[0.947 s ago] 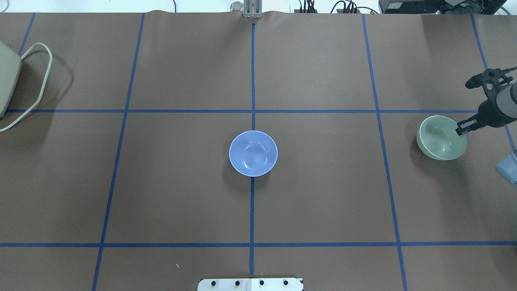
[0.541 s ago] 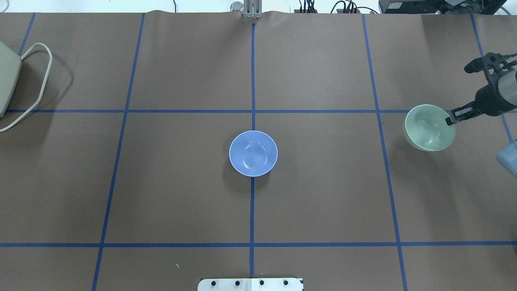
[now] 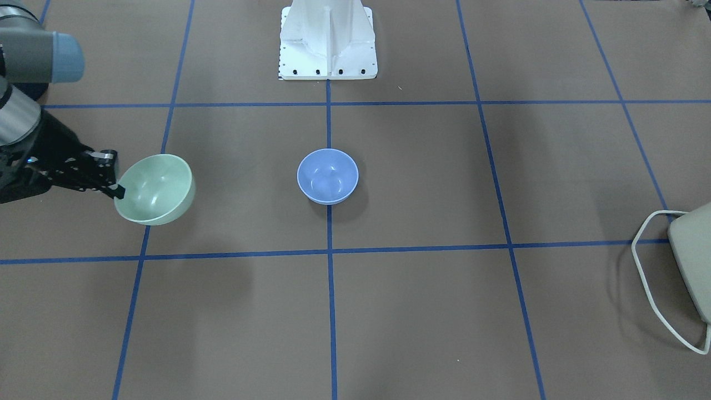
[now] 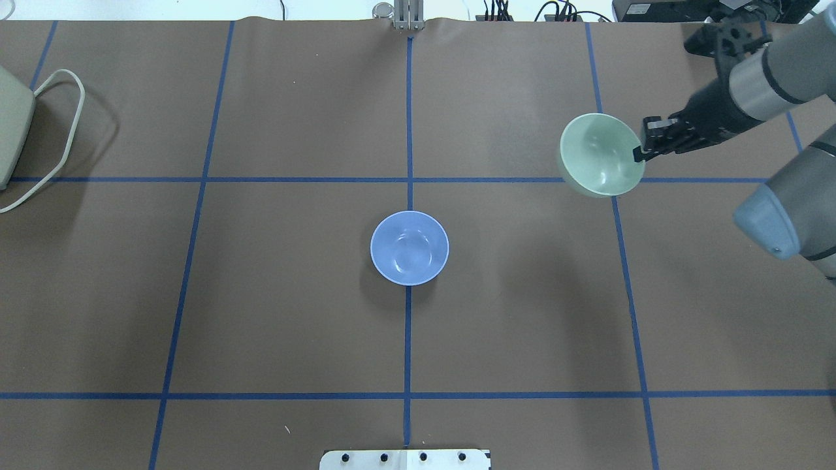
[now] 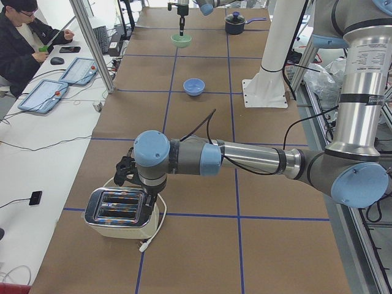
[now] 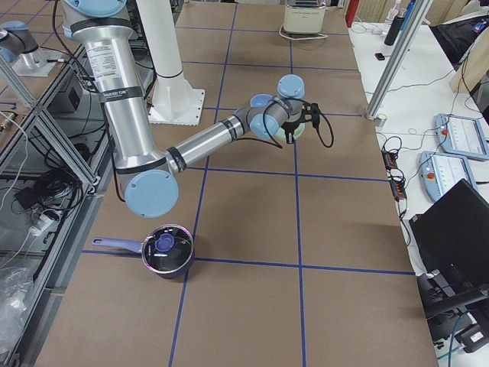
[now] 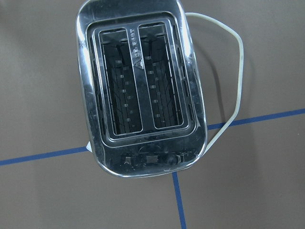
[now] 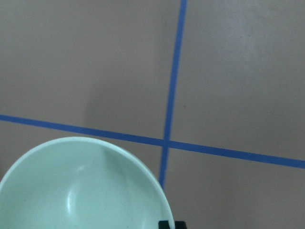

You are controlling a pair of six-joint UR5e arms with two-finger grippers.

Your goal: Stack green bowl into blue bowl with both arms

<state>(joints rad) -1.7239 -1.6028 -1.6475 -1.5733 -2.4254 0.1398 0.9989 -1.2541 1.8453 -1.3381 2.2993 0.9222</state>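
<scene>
The pale green bowl (image 4: pixel 597 156) hangs tilted above the table, right of centre. My right gripper (image 4: pixel 641 153) is shut on its right rim. They also show in the front view, the bowl (image 3: pixel 158 189) and the gripper (image 3: pixel 116 190). The right wrist view shows the green bowl (image 8: pixel 81 191) over a tape crossing. The blue bowl (image 4: pixel 409 248) sits upright at the table's centre, also in the front view (image 3: pixel 328 176), well apart from the green bowl. My left arm (image 5: pixel 184 156) shows only in the left side view, its wrist over a toaster. I cannot tell whether its gripper is open.
A chrome toaster (image 7: pixel 140 90) with a white cord lies at the table's left end, also in the overhead view (image 4: pixel 10 124). A dark pot with a lid (image 6: pixel 166 251) stands at the right end. The white pedestal (image 3: pixel 328 39) stands at the robot's side.
My right gripper has risen and carried the green bowl leftward and farther from the robot, toward the table's middle. The blue bowl has not moved.
</scene>
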